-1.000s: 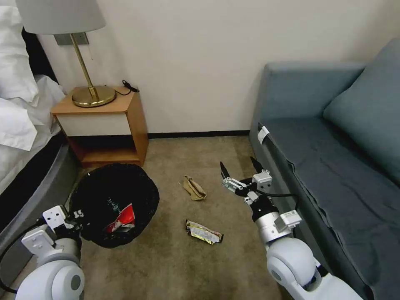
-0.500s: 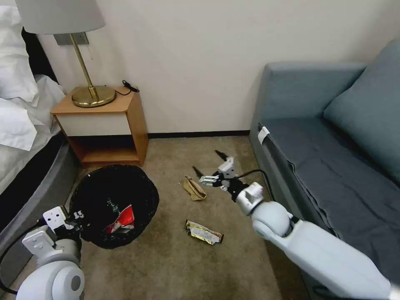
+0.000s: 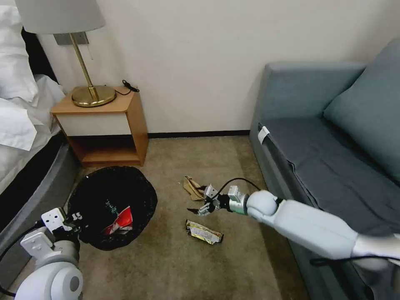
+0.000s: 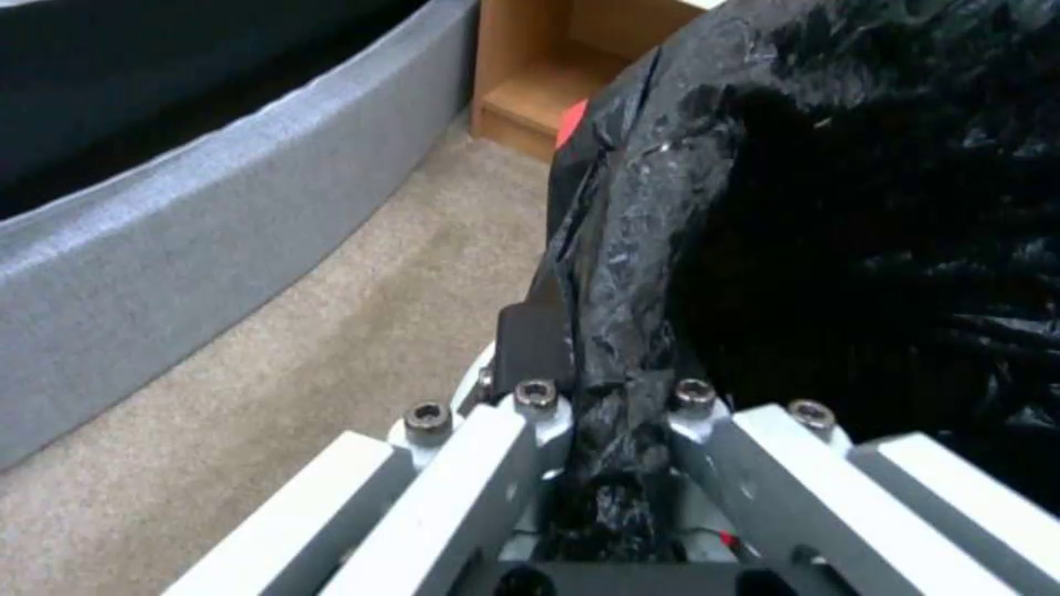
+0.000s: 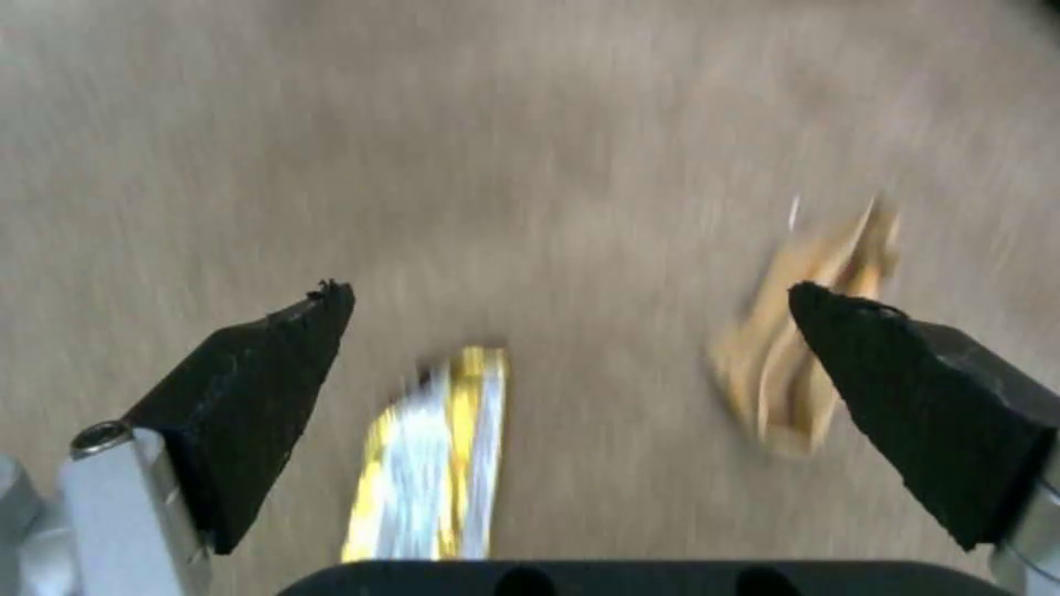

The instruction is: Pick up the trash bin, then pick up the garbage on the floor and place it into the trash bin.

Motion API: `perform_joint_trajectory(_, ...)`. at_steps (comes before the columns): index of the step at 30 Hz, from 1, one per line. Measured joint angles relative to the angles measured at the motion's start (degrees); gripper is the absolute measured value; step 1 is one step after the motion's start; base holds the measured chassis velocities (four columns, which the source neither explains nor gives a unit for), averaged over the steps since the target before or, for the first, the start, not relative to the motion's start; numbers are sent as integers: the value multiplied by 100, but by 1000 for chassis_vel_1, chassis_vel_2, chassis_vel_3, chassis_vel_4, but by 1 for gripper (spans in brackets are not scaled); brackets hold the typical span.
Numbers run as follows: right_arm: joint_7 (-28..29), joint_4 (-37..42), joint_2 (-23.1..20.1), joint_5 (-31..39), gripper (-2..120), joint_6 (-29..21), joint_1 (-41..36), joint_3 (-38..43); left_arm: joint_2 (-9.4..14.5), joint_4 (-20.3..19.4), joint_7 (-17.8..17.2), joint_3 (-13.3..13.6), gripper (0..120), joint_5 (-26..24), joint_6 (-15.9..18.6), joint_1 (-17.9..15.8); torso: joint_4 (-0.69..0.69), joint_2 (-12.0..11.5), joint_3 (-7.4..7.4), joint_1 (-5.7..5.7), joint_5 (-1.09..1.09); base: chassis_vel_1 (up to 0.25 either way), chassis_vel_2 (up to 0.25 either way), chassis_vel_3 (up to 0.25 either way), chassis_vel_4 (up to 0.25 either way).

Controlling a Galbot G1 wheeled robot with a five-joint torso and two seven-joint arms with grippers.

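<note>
The trash bin, lined with a crinkly black bag, sits at the lower left with its opening facing up. A red-and-white wrapper lies inside it. My left gripper is shut on the bin's bag-covered rim. My right gripper hangs open low over the carpet, between two pieces of garbage. One is a tan crumpled paper by one fingertip. The other is a white-yellow snack wrapper, just nearer to me. The right gripper holds nothing.
A wooden nightstand with a brass lamp stands behind the bin. The bed's grey edge runs along the left. A blue-grey sofa lines the right side. Bare carpet lies in front.
My right arm has swung down and to the left, from beside the sofa to just above the floor between the paper and the snack wrapper. The left gripper keeps its hold on the bin.
</note>
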Motion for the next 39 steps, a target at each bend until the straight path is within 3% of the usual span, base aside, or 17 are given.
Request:
perform_joint_trajectory(2,-184,-227,120,-124,100,-347,55,-73,-3,25,3,7,3,26,-6,-4,-1,0,0,0,-3,0,0,0,0)
perform_joint_trajectory(4,-230,-262,141,-158,100,-377,62,-84,-3,27,4,8,3,28,-6,-5,-1,0,0,0,-3,0,0,0,0)
perform_joint_trajectory(7,-797,-737,366,-513,100,-422,149,-319,-8,51,8,20,3,53,-7,-19,-1,0,-1,0,-4,0,0,0,0)
perform_joint_trajectory(10,-846,-860,454,-527,100,-421,160,-441,-12,64,9,23,3,57,-10,-22,-1,0,0,0,-2,0,0,0,0)
perform_joint_trajectory(18,-589,-1352,988,-507,100,-165,129,-876,-39,109,30,22,3,81,-44,-17,-1,0,-1,0,-3,0,0,0,0)
perform_joint_trajectory(22,-540,-1950,1497,-554,100,134,107,-1050,-44,90,45,0,3,76,-73,26,1,0,-1,0,-3,0,0,0,0)
perform_joint_trajectory(26,-520,-2349,1716,-612,100,217,73,-1084,-52,102,53,-22,3,74,-115,58,1,0,-1,0,-2,0,0,0,0)
perform_joint_trajectory(39,-423,-3095,1923,-877,100,504,-77,-1078,-57,151,81,-59,3,47,-177,80,-1,0,-1,0,-2,0,0,0,0)
